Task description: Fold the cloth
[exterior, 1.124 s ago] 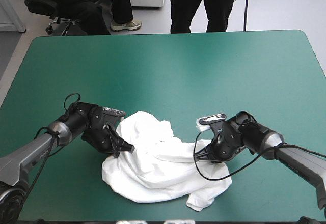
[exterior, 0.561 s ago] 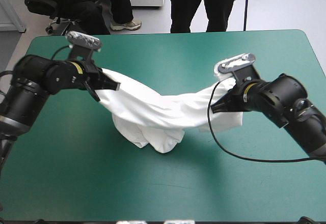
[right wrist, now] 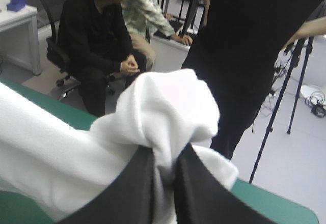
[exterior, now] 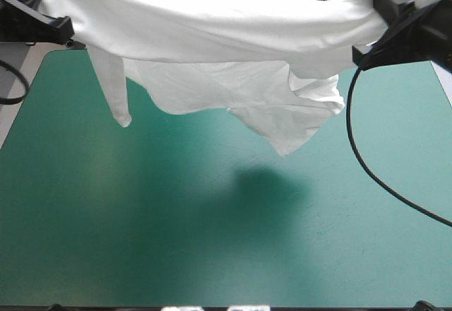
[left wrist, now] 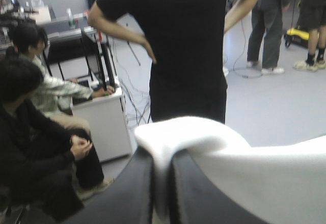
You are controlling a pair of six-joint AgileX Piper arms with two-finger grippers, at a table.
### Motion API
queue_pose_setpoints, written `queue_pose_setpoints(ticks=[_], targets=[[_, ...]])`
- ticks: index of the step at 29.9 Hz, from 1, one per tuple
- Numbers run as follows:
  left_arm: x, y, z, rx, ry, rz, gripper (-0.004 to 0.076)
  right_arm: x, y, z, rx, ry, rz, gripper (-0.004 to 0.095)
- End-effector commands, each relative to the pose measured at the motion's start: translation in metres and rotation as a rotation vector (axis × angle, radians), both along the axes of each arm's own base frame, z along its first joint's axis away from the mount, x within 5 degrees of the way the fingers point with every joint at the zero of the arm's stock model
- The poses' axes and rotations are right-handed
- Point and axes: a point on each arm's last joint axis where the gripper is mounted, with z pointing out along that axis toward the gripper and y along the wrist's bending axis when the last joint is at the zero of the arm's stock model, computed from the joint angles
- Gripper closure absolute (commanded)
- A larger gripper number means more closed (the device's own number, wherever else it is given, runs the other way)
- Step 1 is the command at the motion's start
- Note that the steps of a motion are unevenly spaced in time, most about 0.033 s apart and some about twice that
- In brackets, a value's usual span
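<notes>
The white T-shirt [exterior: 212, 49] hangs stretched in the air above the far part of the teal-green table [exterior: 212, 226], held up at both ends. My left gripper [exterior: 62, 30] is raised at the far left, shut on the T-shirt; in the left wrist view its black fingers [left wrist: 135, 188] pinch a fold of the T-shirt [left wrist: 188, 137]. My right gripper [exterior: 364, 55] is raised at the far right, shut on the T-shirt; in the right wrist view a bunched wad of the T-shirt [right wrist: 163, 112] bulges over its gripper [right wrist: 165, 175]. A sleeve [exterior: 116, 95] dangles near the left end.
The shirt's shadow [exterior: 268, 187] falls on the teal-green cover near the table's middle. The lowest tip of the hanging cloth [exterior: 286, 145] ends above the table.
Both arms have lifted high and spread apart, carrying the T-shirt from a heap on the table into a stretched span in the air. The cloth no longer touches the table.
</notes>
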Motion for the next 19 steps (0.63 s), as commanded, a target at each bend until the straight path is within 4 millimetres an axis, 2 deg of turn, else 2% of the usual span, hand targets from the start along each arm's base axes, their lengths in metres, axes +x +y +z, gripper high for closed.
queue_pose_setpoints(ticks=[1,7,11,14,17,19], targets=[[-0.036,0.012,0.026,-0.065,-0.197,-0.027,0.0741,-0.015,-0.014,0.023,0.018,-0.153,-0.028,0.0925],[-0.060,0.020,0.029,-0.070,-0.219,-0.047,0.0741,-0.022,-0.024,0.021,-0.011,-0.114,-0.079,0.0925],[-0.065,0.022,0.017,-0.046,-0.157,-0.048,0.0741,-0.024,-0.024,0.013,-0.006,-0.041,-0.068,0.0925],[-0.054,0.019,-0.005,0.003,-0.065,-0.031,0.0741,-0.024,-0.023,0.007,0.019,-0.006,-0.060,0.0926],[-0.036,0.012,-0.039,0.057,0.071,-0.031,0.0741,-0.020,-0.020,-0.007,0.003,0.055,-0.064,0.0925],[-0.017,0.003,-0.067,0.075,0.194,-0.033,0.0741,-0.012,-0.015,-0.023,-0.009,0.127,-0.071,0.0925]])
